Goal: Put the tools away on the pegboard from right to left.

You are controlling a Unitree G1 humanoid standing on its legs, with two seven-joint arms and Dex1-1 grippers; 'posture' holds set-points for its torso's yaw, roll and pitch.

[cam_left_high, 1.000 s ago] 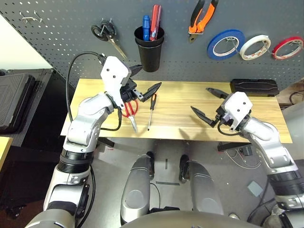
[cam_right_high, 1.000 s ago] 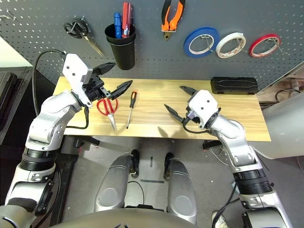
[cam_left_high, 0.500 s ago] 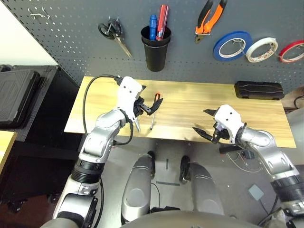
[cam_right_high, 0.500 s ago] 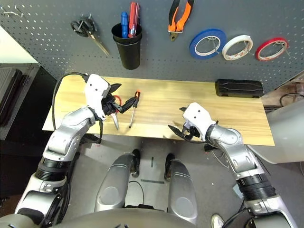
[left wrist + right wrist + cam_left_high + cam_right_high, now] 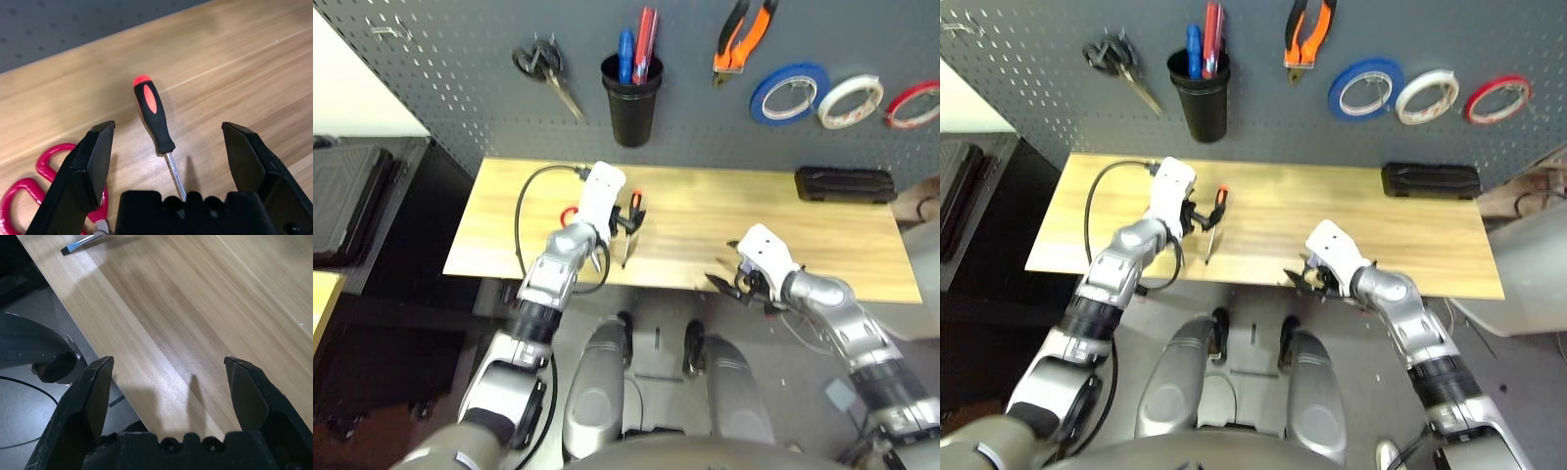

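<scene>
- The left tool (image 5: 166, 161) stood released, its 2 fingers well above the screwdriver (image 5: 153, 113) lying on the tabletop (image 5: 705, 211).
- The red-handled scissors (image 5: 29, 196) lay just beside it, touching neither finger.
- The right tool (image 5: 168, 396) hung released over the tabletop's near edge.
</scene>
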